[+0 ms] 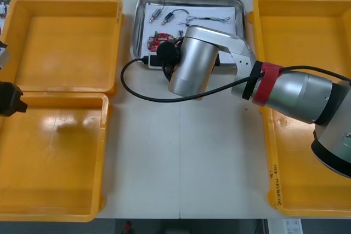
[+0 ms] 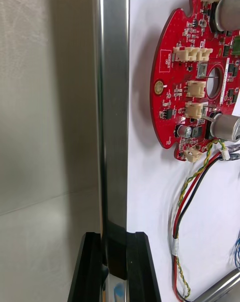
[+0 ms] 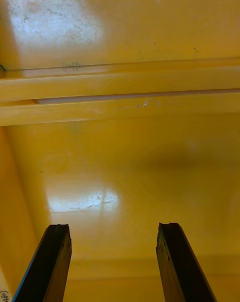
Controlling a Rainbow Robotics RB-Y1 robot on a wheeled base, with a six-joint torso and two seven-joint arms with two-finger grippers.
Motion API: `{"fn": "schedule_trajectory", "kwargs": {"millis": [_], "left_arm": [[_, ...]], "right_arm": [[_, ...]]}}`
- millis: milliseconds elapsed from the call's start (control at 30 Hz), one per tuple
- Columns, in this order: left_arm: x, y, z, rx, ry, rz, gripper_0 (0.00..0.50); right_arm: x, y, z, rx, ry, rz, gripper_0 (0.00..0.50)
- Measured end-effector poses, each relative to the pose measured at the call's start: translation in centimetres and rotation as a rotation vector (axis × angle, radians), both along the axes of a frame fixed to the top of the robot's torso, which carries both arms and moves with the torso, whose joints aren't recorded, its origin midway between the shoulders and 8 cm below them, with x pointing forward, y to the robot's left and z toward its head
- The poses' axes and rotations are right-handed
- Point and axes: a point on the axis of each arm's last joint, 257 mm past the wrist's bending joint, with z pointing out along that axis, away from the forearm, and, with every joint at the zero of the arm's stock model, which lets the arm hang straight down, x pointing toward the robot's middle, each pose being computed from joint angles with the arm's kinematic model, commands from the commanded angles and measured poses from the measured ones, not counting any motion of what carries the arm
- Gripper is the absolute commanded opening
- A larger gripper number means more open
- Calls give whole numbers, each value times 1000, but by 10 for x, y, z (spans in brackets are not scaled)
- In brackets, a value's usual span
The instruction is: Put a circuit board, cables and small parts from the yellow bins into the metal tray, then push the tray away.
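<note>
right gripper [image 2: 114, 237]: clamped on the near rim of the metal tray [image 2: 112, 82], close to its middle, one finger outside over the worktop [image 1: 181, 157] and one inside, apart only by the thickness of the rim.
left gripper [image 3: 114, 232]: spread wide and holding nothing, hanging over the near yellow bin at the left edge of the worktop.
metal tray: at the middle of the far edge of the worktop, between the bins, judged as not yet fully pushed away.
circuit board [image 2: 190, 82]: lying flat on the white inside of the tray, near the gripped rim but apart from it.
red and yellow cable [image 2: 187, 197]: in the tray also, running from the edge of the board toward the side of the fingers.
small metal parts [image 1: 155, 13]: in the tray, toward its far left corner, well apart from the board.
yellow bins [image 1: 66, 42]: two at each side edge of the worktop, all four looking bare inside.
done: loading appears complete, with board, cable and parts all inside the tray.
left to do: only the push of the tray, now under way, with the grip on the rim already taken.
</note>
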Motion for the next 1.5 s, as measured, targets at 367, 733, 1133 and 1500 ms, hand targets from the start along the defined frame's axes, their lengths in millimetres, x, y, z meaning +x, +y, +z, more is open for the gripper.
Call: {"fn": "schedule_trajectory", "kwargs": {"millis": [367,733,1133,1500], "left_arm": [[0,0,0,0,0,0,500],[0,0,0,0,0,0,500],[0,0,0,0,0,0,500],[0,0,0,0,0,0,500]], "right_arm": [[15,7,2,46,-28,35,0],[27,12,11,48,-62,78,9],[33,10,14,58,-70,77,500],[6,16,24,131,57,8,500]]}}
